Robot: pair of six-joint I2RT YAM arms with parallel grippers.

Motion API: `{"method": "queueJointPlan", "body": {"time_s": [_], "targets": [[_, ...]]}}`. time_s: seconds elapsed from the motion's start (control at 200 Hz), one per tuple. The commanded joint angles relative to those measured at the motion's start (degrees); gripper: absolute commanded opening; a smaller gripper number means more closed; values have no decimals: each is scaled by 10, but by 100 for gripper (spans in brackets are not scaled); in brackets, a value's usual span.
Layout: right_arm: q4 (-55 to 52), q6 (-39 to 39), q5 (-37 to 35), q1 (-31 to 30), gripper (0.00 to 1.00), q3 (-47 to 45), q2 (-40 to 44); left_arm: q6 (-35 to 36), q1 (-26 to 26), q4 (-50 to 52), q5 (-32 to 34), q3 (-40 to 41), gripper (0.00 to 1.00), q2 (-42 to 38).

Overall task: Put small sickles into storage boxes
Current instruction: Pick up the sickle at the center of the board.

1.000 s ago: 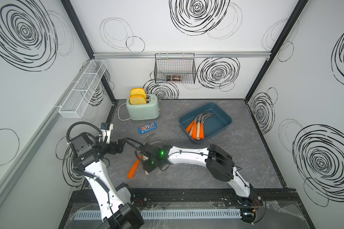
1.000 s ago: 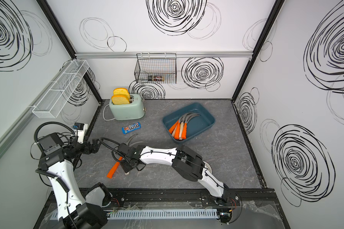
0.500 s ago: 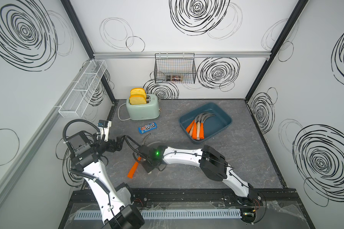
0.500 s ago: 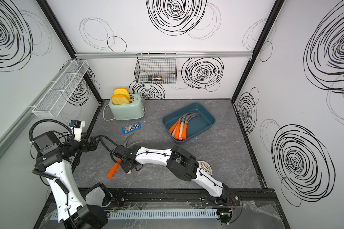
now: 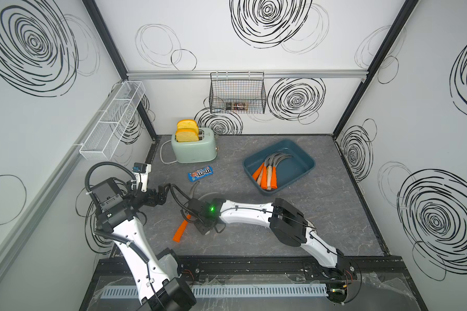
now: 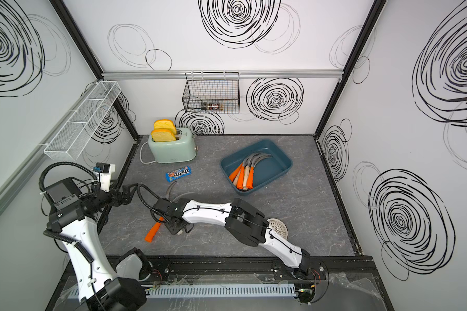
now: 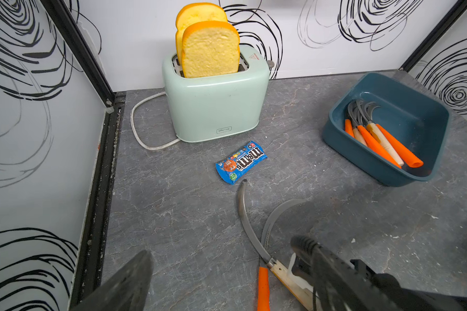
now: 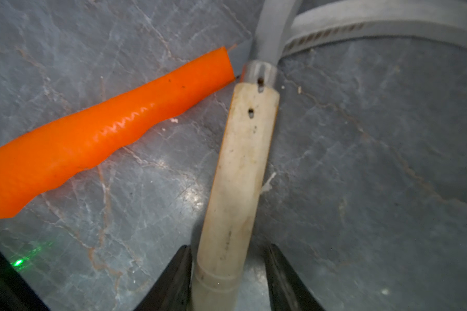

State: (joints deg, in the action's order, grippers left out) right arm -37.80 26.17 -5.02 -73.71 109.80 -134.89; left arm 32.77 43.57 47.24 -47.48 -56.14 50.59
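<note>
The grey counter [image 5: 334,215] carries the blue storage box [image 5: 294,164], with several sickles inside, well apart from me. My left claw [image 7: 221,246] hangs wide apart, empty. My right claw [image 8: 227,247] straddles the wooden-handled sickle [image 8: 243,161], not yet clamped. I should close squarely and lift straight, because its blade crosses the orange-handled sickle [image 8: 105,134]. The candy pack [image 7: 240,163] lies near.

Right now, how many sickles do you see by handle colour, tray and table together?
Orange-handled sickles: 4 (3 in tray, 1 on table)
Pale-handled sickles: 3 (2 in tray, 1 on table)
Total: 7
</note>
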Motion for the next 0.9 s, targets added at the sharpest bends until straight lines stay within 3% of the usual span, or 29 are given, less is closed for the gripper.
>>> {"method": "queueJointPlan", "body": {"time_s": [0.0,0.265,0.896], "targets": [[-43,-10,-26,-4,44,6,-16,5,3,22,-33,-22,96,0],[-31,-11,-10,0,25,-17,-9,52,0,63,-41,-20,96,1],[-45,-23,-29,0,34,-22,-14,45,-23,68,-37,-20,96,-7]]}}
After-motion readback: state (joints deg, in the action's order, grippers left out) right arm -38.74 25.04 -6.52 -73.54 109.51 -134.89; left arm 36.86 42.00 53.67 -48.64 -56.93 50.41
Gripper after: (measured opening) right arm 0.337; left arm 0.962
